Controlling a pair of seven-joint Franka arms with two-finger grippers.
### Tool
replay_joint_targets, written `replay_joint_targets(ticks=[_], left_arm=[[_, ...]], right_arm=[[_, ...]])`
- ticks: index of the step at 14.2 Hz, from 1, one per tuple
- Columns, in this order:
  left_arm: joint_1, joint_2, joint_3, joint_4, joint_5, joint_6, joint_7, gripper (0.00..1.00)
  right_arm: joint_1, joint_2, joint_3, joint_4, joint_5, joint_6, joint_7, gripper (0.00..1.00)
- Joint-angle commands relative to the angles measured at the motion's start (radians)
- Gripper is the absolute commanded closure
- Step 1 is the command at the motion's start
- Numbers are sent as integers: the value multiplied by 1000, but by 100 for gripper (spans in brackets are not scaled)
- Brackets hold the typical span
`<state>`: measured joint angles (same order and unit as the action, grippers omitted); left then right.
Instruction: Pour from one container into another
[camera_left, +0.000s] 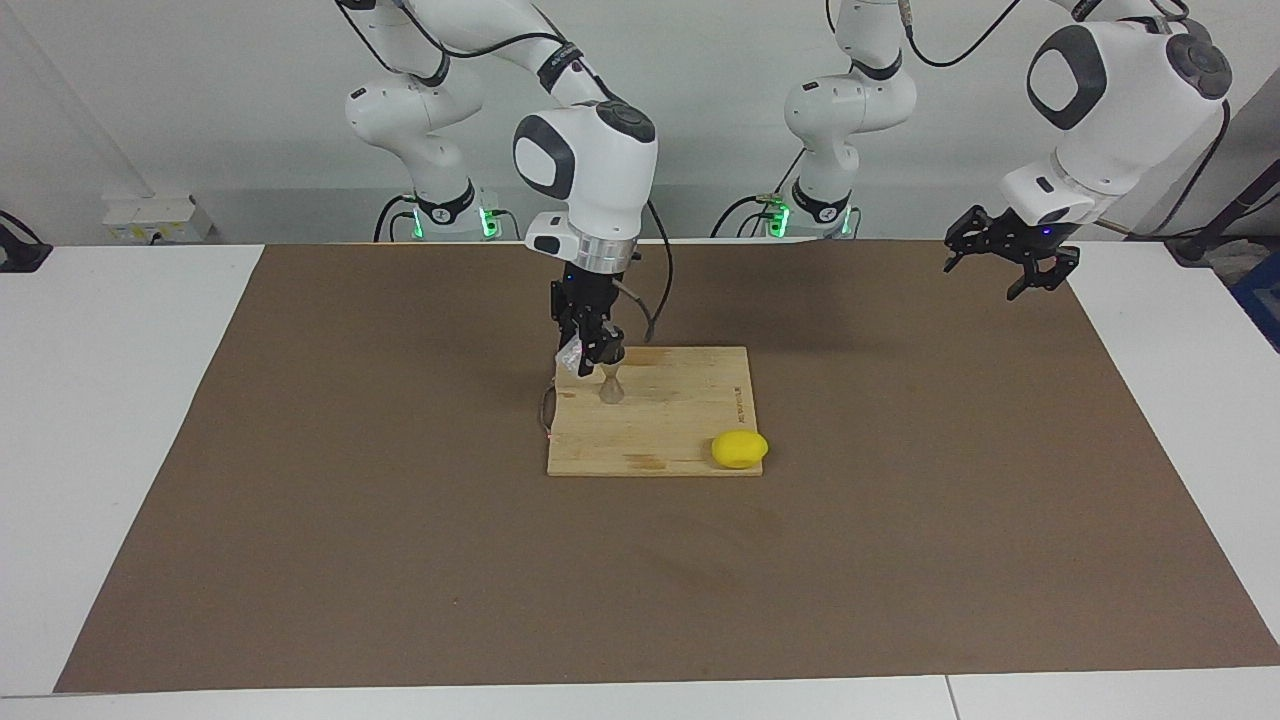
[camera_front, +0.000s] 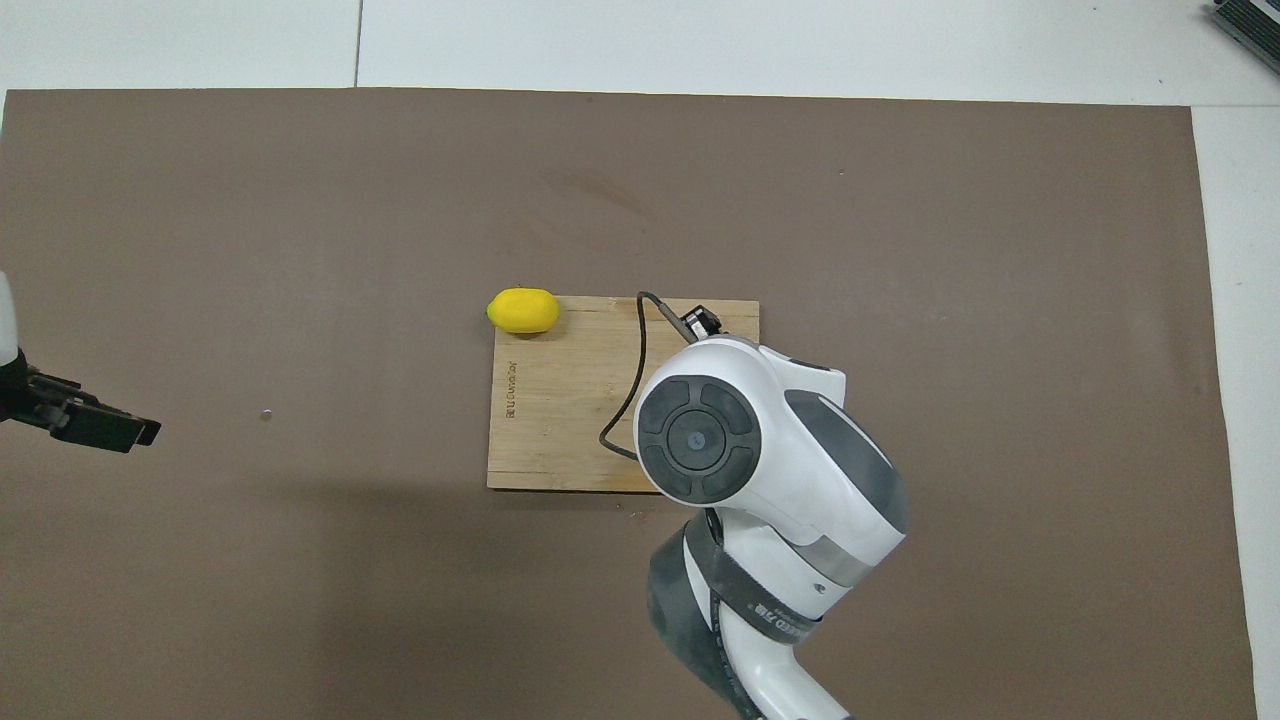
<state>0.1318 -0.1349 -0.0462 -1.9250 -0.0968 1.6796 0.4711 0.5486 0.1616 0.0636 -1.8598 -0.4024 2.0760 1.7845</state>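
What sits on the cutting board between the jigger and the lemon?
Nothing: in the facing view only bare wood of the cutting board separates the jigger from the lemon.

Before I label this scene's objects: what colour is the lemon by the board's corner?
Bright yellow: the lemon shows best in the facing view.

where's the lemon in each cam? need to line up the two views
Facing view: lemon at the wooden board's corner farthest from the robots, toward the left arm's end.
Overhead view: lemon at the same corner of the board, upper in the picture.
Shared landmark: the board, with printed lettering along its edge by the lemon.
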Motion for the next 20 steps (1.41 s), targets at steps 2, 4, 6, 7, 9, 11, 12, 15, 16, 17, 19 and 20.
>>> replay_joint_targets(ticks=[2,4,6,7,9,11,12,15,16,17,19,20], left_arm=[[8,-24,8,11,22,-18,-192,0],[12,-43,31,56,20,-18,-195,0],[20,-38,37,92,20,-5,-192,0],[6,-37,31,90,20,-6,-192,0],[-36,-38,-3,86,20,-27,-195,0],[-41,-37,-7,83,20,6,-232,0],[-40,-35,-7,80,20,47,-283,0],[-37,-31,-6,70,75,95,-444,0],[-43,-25,-6,90,130,83,-431,0],[-35,1,-7,136,127,49,-428,0],[-46,89,-4,268,127,-44,-410,0],[-44,89,-4,264,124,-49,-399,0]], right_arm=[[7,-31,2,-30,-46,-10,24,100],[4,-28,4,-29,-30,-5,24,100],[-4,-24,7,-24,8,6,23,100],[-7,-21,5,-21,40,9,21,100],[-24,-14,7,-13,94,12,20,100],[-36,-13,5,-13,132,12,15,100],[-44,-13,7,-13,143,12,13,100],[-71,-5,5,-12,216,33,10,100],[-84,-2,5,-13,252,48,9,100],[-94,1,5,-13,295,55,6,100],[-116,1,5,-19,353,56,-37,100],[-130,1,5,-24,384,56,-55,100]])
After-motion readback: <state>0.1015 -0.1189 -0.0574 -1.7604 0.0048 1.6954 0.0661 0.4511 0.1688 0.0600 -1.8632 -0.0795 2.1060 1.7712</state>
